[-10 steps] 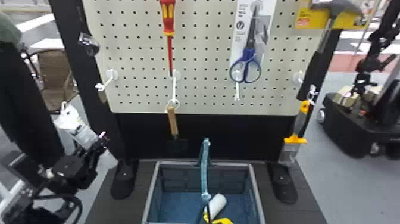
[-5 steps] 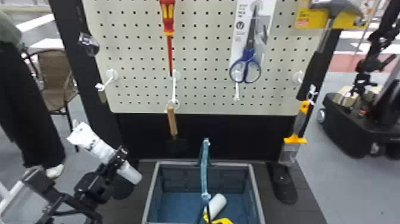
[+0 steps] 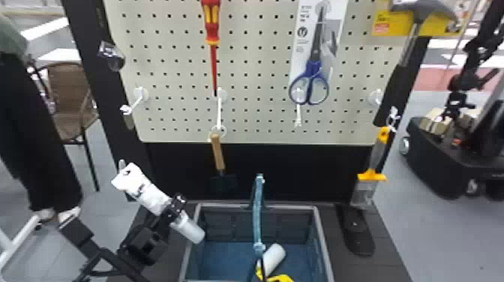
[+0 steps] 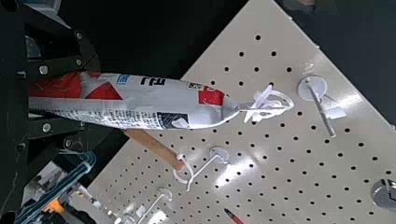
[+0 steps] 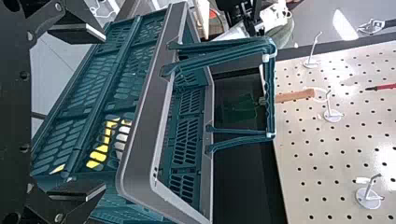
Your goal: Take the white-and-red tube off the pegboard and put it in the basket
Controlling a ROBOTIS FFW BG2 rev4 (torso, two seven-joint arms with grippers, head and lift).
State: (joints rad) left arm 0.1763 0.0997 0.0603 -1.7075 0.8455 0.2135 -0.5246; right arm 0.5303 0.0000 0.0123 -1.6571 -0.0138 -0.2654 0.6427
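Note:
In the head view my left gripper [image 3: 174,210] is shut on the white-and-red tube [image 3: 144,191], which leans with its tied end up and its pale lower end at the left rim of the basket [image 3: 324,240]. The left wrist view has the tube [image 4: 154,100] lying between the fingers of the left gripper [image 4: 56,100], free of the pegboard [image 4: 280,154]. My right gripper [image 5: 100,112] stands open outside the basket [image 5: 144,107] in the right wrist view, with nothing between its fingers.
The basket's handle [image 3: 257,213] stands up over its middle. A white cylinder [image 3: 273,258] and a yellow item [image 3: 280,278] lie inside. A wooden-handled trowel [image 3: 217,152], a screwdriver [image 3: 212,37], scissors [image 3: 310,82] and a scraper [image 3: 371,176] hang behind.
My left gripper has carried the tube to the right, from beside the stand's left foot to the basket's left edge. The basket and hanging tools have kept their places.

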